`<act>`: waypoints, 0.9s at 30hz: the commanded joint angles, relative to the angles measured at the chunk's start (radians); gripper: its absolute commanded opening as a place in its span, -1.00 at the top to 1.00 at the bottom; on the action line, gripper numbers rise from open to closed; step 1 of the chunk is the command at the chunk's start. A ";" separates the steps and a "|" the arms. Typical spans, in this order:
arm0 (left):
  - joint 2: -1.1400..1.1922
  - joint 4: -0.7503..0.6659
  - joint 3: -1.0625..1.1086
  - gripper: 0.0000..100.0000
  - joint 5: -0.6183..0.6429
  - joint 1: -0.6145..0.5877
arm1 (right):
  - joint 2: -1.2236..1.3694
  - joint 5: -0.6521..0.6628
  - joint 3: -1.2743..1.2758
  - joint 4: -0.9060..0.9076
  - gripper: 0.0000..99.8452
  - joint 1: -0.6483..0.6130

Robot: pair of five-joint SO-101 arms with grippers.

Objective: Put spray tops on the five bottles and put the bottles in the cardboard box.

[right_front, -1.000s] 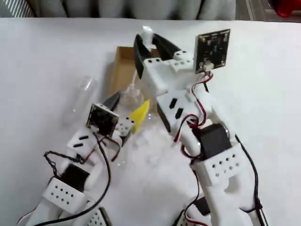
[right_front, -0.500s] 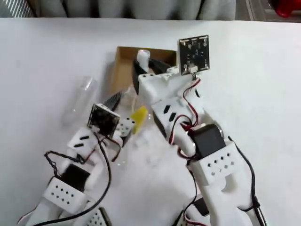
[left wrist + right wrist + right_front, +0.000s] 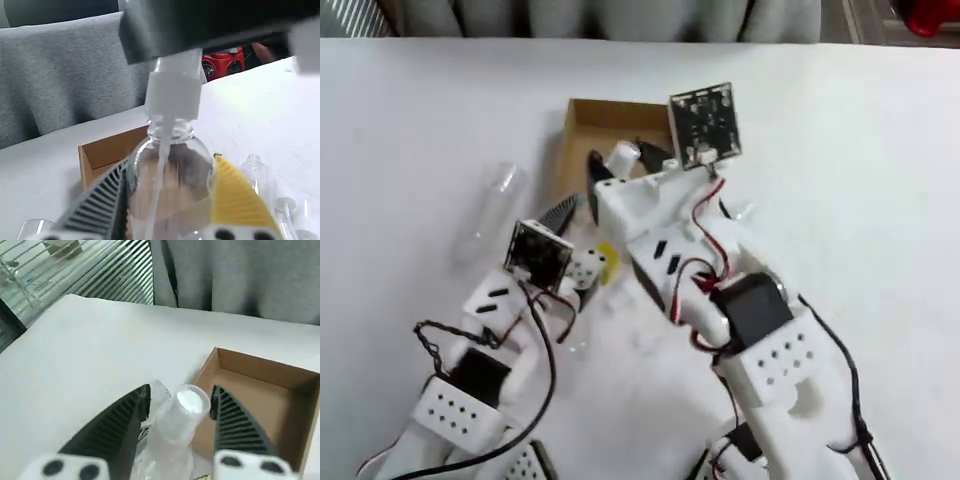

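Right fingers, gripping the spray top, have descended leftward onto the neck of the clear bottle. Left fingers clamp this bottle beside the near edge of the cardboard box on the worktop.

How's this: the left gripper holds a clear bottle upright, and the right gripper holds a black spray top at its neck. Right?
Not quite: the spray top is white, as the left wrist view shows. The left gripper does hold the bottle upright, the right gripper the top.

White table; grey curtain; blinds, perhaps window.
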 commanded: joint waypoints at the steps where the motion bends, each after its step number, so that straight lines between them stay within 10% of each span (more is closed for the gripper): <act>1: -0.025 -0.044 -0.008 0.96 0.005 0.008 | -0.081 0.000 -0.015 0.001 0.65 -0.007; 19: -0.025 -0.044 -0.008 0.96 0.005 0.012 | -0.107 0.120 0.106 -0.143 0.97 0.271; 27: -0.025 -0.044 -0.008 0.96 0.005 0.013 | 0.056 0.118 0.103 -0.148 0.97 0.157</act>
